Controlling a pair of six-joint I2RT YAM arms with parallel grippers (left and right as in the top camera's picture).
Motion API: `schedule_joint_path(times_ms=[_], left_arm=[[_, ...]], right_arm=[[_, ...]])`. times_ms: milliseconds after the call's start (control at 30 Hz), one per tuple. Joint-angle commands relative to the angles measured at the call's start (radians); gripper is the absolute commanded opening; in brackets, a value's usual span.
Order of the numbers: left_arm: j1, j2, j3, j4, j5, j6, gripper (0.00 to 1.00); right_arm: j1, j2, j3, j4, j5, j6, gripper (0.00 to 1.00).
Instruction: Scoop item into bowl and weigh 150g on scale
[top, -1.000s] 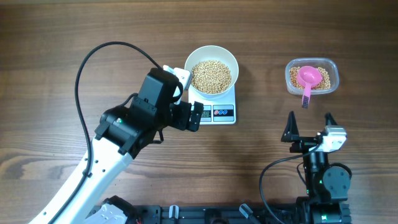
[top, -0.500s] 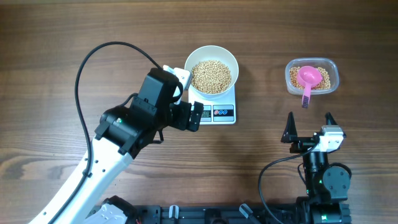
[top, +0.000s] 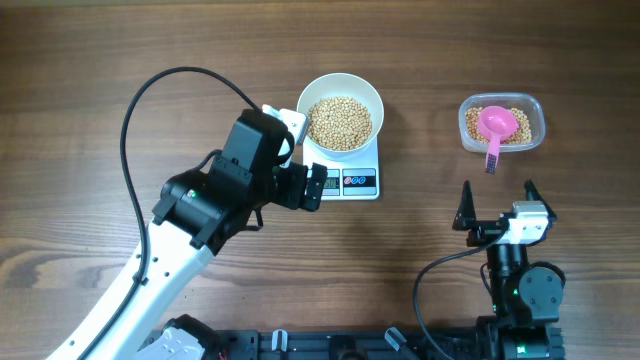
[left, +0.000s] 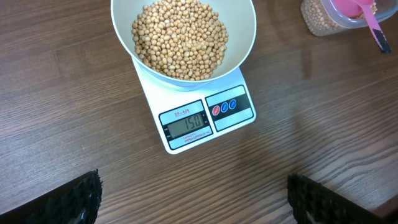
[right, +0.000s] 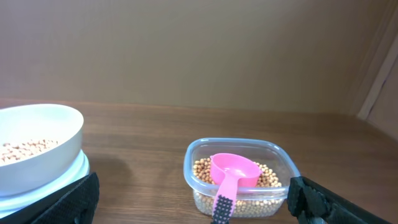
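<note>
The white bowl (top: 340, 90) stands on the scale (top: 360, 183), filled with tan beans (top: 340, 122). In the left wrist view the scale (left: 211, 118) has a display that reads 150, beneath the bowl (left: 245, 28) of beans (left: 180, 37). My left gripper (top: 312, 187) hovers at the scale's front-left corner, open, with only bare wood between its fingers (left: 74, 199). My right gripper (top: 498, 205) is open near the front edge, facing the clear tub (right: 242, 186), which holds beans and a pink scoop (right: 233, 173). Neither gripper holds anything.
The clear tub (top: 501, 122) with the pink scoop (top: 497, 128) sits at the back right, its handle hanging over the front rim. The left arm's black cable (top: 150, 100) loops over the table's left side. Bare wood lies between the scale and the tub.
</note>
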Motion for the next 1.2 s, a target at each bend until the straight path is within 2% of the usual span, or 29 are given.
schedule_joint_path(times_ms=[0, 700, 1167], left_arm=[[-0.005, -0.002, -0.005, 0.002, -0.01, -0.009, 1.0], [-0.005, -0.002, -0.005, 0.002, -0.01, -0.009, 1.0], [-0.005, -0.002, -0.005, 0.002, -0.01, -0.009, 1.0]], right_arm=[[0.005, -0.012, -0.001, 0.002, -0.013, -0.062, 1.0], [0.004, -0.012, -0.001, 0.002, -0.021, -0.055, 1.0], [0.004, -0.012, -0.001, 0.002, -0.021, 0.002, 1.0]])
